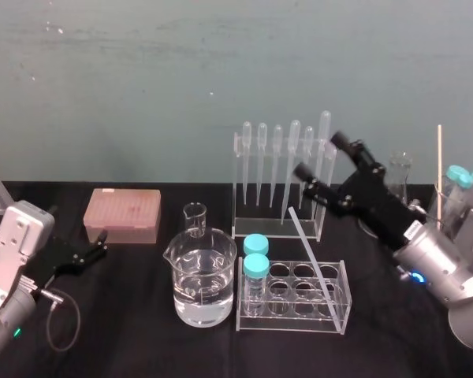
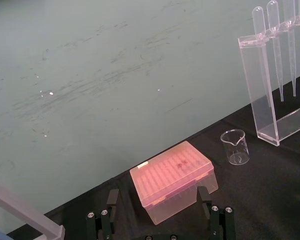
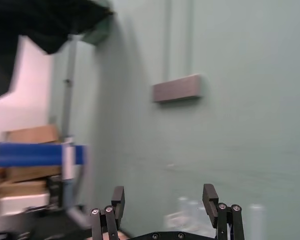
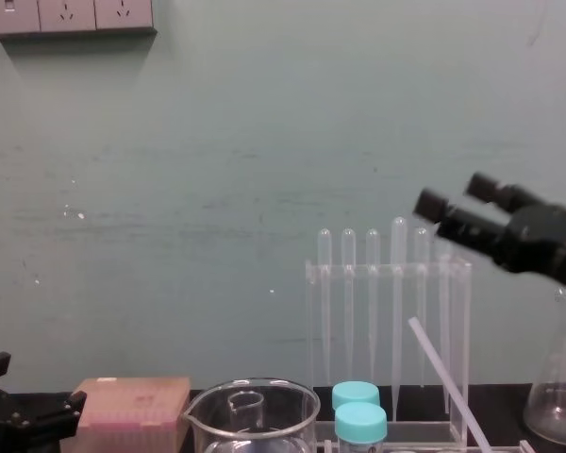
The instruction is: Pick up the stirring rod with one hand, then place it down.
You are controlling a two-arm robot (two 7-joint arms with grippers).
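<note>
Two grippers stood with jaws wide and nothing between them while you watched. Your right gripper (image 1: 322, 156) hung raised above the table, up by the tops of the pipettes (image 1: 277, 153) in their clear stand (image 1: 238, 189), its fingers (image 3: 210, 196) spread apart and well clear of the stirring rod (image 1: 311, 256). That rod leaned tilted in the clear test tube rack (image 1: 331, 321), its lower end down in the rack's right part, though which well I could not tell you, and its upper end free in front of the stand. Two blue-capped tubes (image 1: 256, 266) stood at the rack's left end, just beside the beaker of water (image 1: 201, 279). Your left gripper (image 1: 102, 243) sat low at the table's left, near the pink tip box (image 1: 122, 214), fingers (image 2: 112, 200) likewise spread.
</note>
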